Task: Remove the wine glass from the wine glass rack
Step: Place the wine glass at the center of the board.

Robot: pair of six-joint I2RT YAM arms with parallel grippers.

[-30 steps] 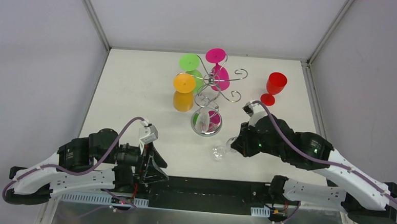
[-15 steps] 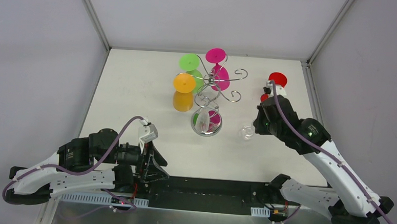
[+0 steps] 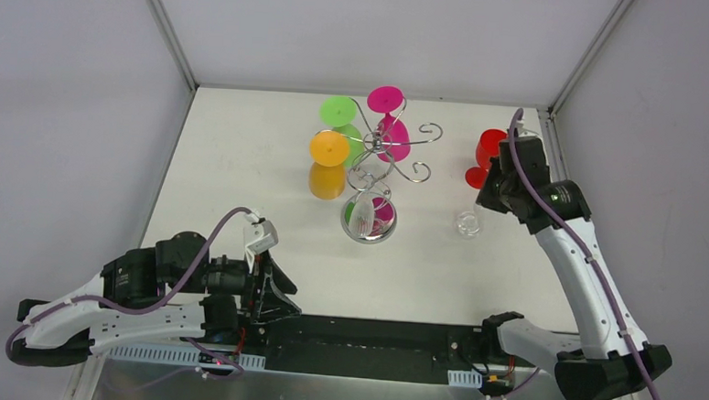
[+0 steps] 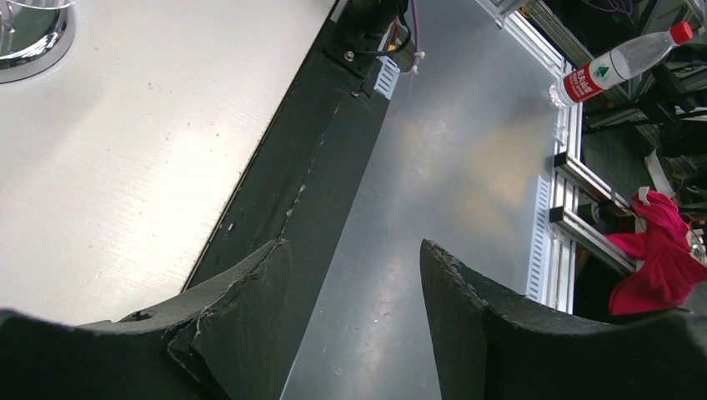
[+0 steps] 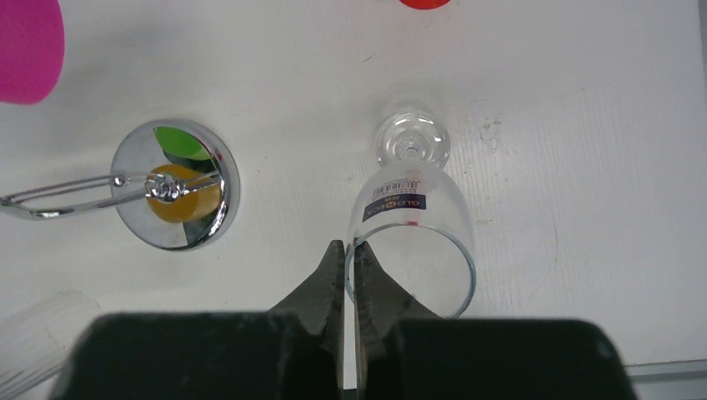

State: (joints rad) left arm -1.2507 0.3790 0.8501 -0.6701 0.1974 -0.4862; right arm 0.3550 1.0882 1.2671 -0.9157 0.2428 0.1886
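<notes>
Gripper on the right [image 5: 343, 250] is pinching the wine glass [image 5: 413, 223] rim, best lowering it slowly and upright.

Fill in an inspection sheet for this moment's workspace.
Surface: white table, no spills seen.
Job's things: shiny chrome wire rack carries orange wine glass, green wine glass, magenta wine glass; clear wine glass off it.
Clutter: red wine glass upright at table's far right.
Grippers: right pincer shut on clear glass's rim; left pincer open, empty.
Cables: purple cables lead to both pincers.
Surroundings: white walls; clear plastic bottle, red cloth off the table.
</notes>
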